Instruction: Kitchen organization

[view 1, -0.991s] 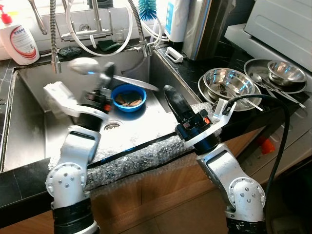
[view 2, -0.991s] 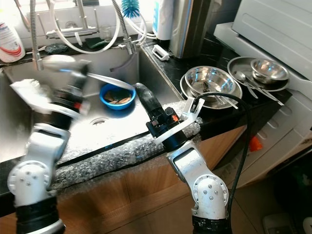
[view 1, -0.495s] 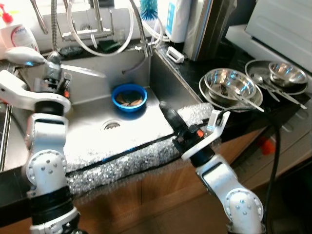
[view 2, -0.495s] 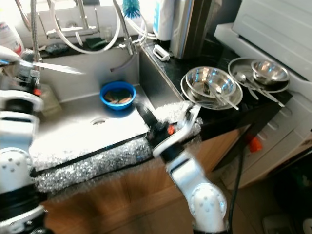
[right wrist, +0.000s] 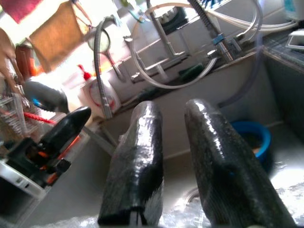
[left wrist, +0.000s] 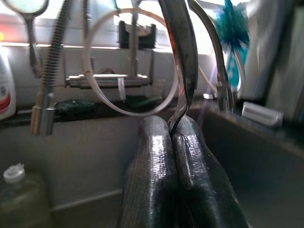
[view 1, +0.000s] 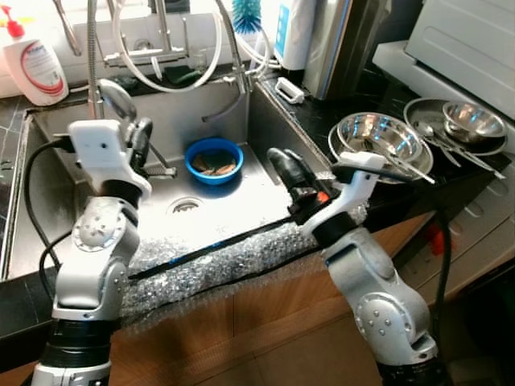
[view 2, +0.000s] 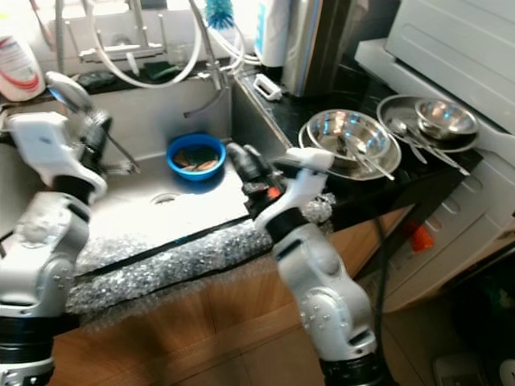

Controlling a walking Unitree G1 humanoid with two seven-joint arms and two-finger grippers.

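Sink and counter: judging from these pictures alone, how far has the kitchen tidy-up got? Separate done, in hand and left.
Done: nothing clearly finished. In hand: the left gripper is shut on a ladle raised over the sink; the right gripper hovers open at the sink's edge. Left: the blue bowl with scraps in the sink, and the steel bowls and spoons on the counter.

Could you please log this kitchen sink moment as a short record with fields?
left gripper: shut on the handle of a metal ladle, raised over the sink
right gripper: open, holding nothing, above the sink's front right corner
in sink: blue bowl with food scraps
right counter: stacked steel bowls with spoons
behind sink: soap bottle, blue brush
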